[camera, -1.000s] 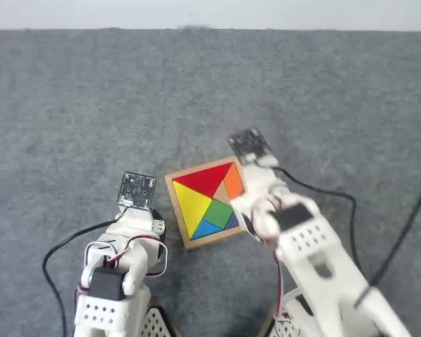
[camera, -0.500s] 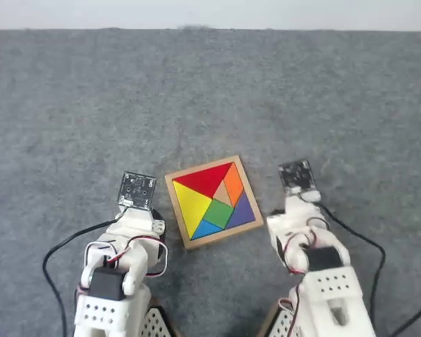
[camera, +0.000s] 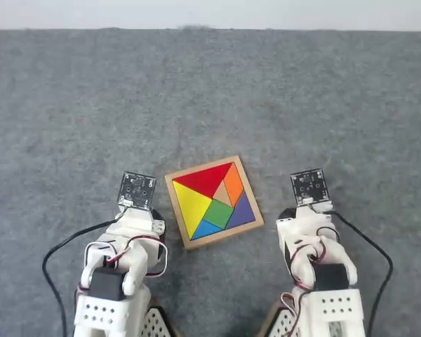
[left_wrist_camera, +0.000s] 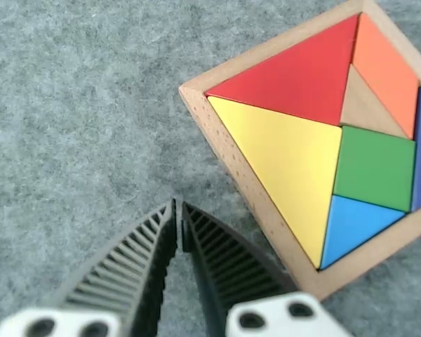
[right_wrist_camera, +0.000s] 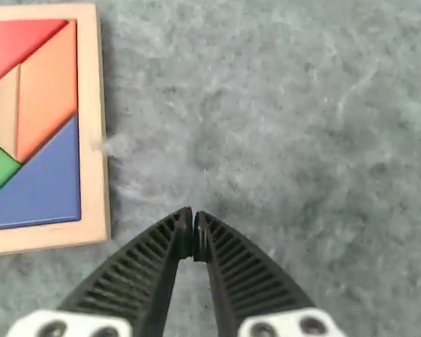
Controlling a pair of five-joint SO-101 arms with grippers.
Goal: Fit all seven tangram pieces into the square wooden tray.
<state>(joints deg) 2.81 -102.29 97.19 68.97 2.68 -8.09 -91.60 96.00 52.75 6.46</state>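
The square wooden tray (camera: 177, 180) lies on the grey felt between the two arms, holding the red (camera: 205, 179), yellow (camera: 190, 203), green (camera: 218, 213), blue (camera: 208, 228), orange (camera: 234, 183), purple (camera: 243, 209) and plain wood (camera: 222, 194) pieces, fitted flat. My left gripper (left_wrist_camera: 178, 210) is shut and empty, over the felt just off the tray's rim (left_wrist_camera: 228, 165). My right gripper (right_wrist_camera: 192, 214) is shut and empty too, over bare felt beside the tray's other rim (right_wrist_camera: 91, 105). In the high view the left arm (camera: 130, 232) and right arm (camera: 312, 235) sit folded back at the near edge.
Grey felt (camera: 210, 91) covers the whole table, with open room beyond and to both sides of the tray. Black cables (camera: 368, 242) trail from each arm near the front edge.
The right arm has drawn back from over the tray's right side to its folded pose beside the tray. The left arm and the tray have not moved.
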